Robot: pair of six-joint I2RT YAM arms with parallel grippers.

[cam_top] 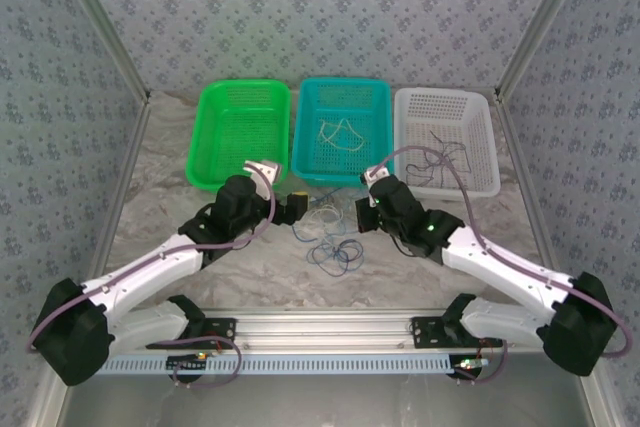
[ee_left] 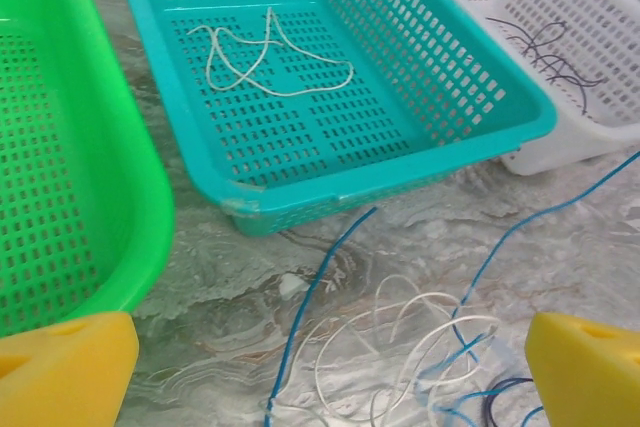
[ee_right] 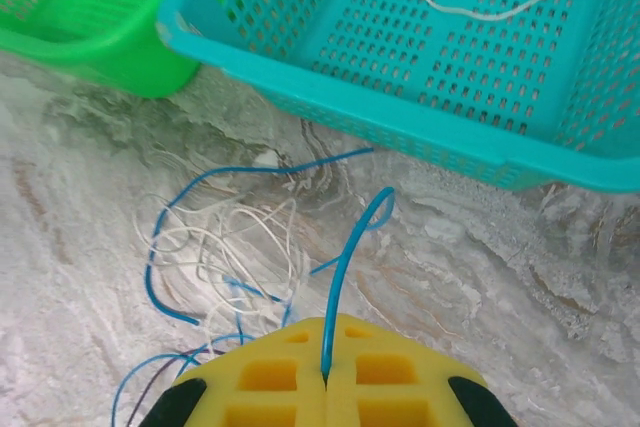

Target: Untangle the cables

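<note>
Two white arms [cam_top: 150,272], black joints and bases, beside a silver rail [cam_top: 330,322]. Purple-grey cables [cam_top: 445,167] run along each; fingers [ee_left: 60,367] blocky yellow.

Overhead camera looks down; close wrist cameras share teal basket [ee_right: 400,117].

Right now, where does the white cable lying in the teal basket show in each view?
Top external: white cable upper centre, inside the teal basket.
Left wrist: upper left of centre, on the basket floor.
Right wrist: top right, cut off by the top edge.
Shared landmark: the teal basket's near rim, with the green basket beside it.
</note>
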